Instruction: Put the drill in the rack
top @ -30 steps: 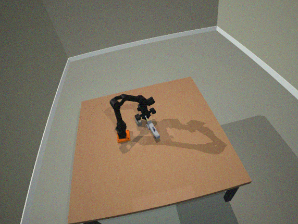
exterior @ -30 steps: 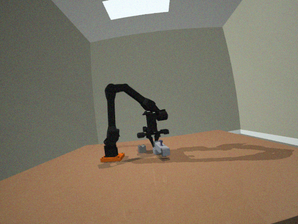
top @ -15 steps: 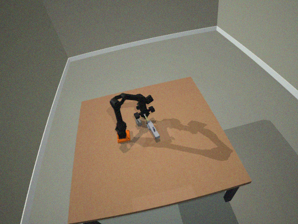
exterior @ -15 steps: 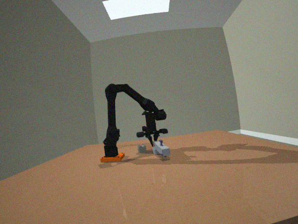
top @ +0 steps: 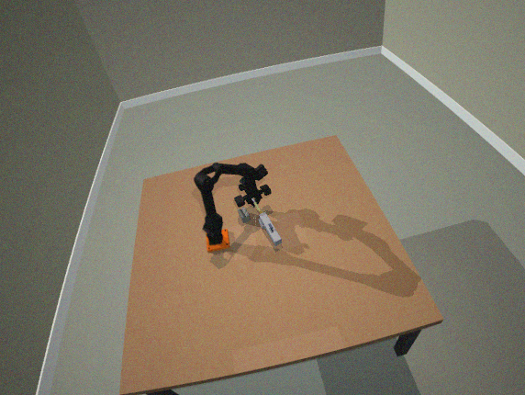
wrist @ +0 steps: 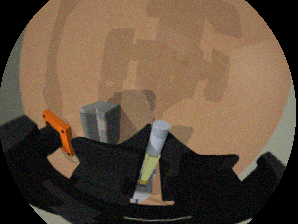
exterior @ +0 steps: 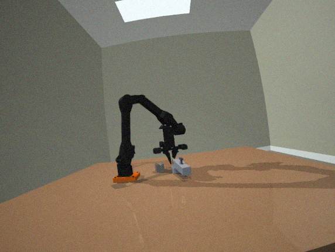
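The drill [top: 258,207] [exterior: 171,157] [wrist: 150,166] sits between the fingers of the pincer [top: 254,202] [exterior: 172,162] [wrist: 153,127], clamped narrowly on it.

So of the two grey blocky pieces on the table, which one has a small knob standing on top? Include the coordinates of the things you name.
The longer, paler block [top: 275,236] [exterior: 184,170]; the short notched one [exterior: 159,168] [wrist: 95,124] shows no knob.

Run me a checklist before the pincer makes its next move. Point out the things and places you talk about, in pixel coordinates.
1. Pincer [top: 255,202] [exterior: 171,162] [wrist: 153,127] shut on the drill [top: 258,207] [exterior: 172,159] [wrist: 159,134]: ok.
2. Key [top: 271,228] [exterior: 181,160] pressed far enough to free the drill: cannot tell.
3. Drill tip clear of the block [top: 276,239] [exterior: 183,170]: cannot tell, too small to make out.
4. Rack [top: 243,215] [exterior: 159,167] [wrist: 101,125] upright on the table [top: 206,312] [exterior: 146,217] [wrist: 200,30]: ok.
5. Drill laid in the rack: not ok, it is beside the block.
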Motion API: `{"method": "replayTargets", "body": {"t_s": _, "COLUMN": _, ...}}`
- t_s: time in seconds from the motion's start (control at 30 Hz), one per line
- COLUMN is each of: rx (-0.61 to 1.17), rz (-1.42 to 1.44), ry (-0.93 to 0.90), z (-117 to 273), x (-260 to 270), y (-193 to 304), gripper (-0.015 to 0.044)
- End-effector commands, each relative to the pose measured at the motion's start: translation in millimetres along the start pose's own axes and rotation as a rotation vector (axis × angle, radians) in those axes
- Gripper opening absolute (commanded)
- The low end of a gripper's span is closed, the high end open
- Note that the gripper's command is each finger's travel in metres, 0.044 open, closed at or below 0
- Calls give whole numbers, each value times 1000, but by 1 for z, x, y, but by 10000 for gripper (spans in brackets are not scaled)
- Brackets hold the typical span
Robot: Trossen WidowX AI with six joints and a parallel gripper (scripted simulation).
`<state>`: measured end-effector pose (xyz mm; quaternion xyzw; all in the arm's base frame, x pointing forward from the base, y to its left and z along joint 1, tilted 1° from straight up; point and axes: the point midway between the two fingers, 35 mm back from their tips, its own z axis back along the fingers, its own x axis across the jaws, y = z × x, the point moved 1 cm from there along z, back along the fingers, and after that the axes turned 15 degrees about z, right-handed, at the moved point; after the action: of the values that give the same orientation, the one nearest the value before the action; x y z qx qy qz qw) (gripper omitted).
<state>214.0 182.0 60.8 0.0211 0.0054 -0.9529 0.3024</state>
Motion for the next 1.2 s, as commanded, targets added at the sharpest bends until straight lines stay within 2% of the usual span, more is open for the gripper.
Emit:
{"method": "replayTargets", "body": {"t_s": 0.0, "rx": 2, "rz": -2, "ry": -2, "z": 0, "x": -3, "y": -6, "gripper": 0}}
{"method": "replayTargets", "body": {"t_s": 0.33, "rx": 0, "rz": -2, "ry": -1, "z": 2, "x": -7, "y": -21, "gripper": 0}}
{"method": "replayTargets", "body": {"t_s": 1.17, "rx": 1, "rz": -2, "ry": -2, "z": 12, "x": -3, "y": -19, "gripper": 0}}
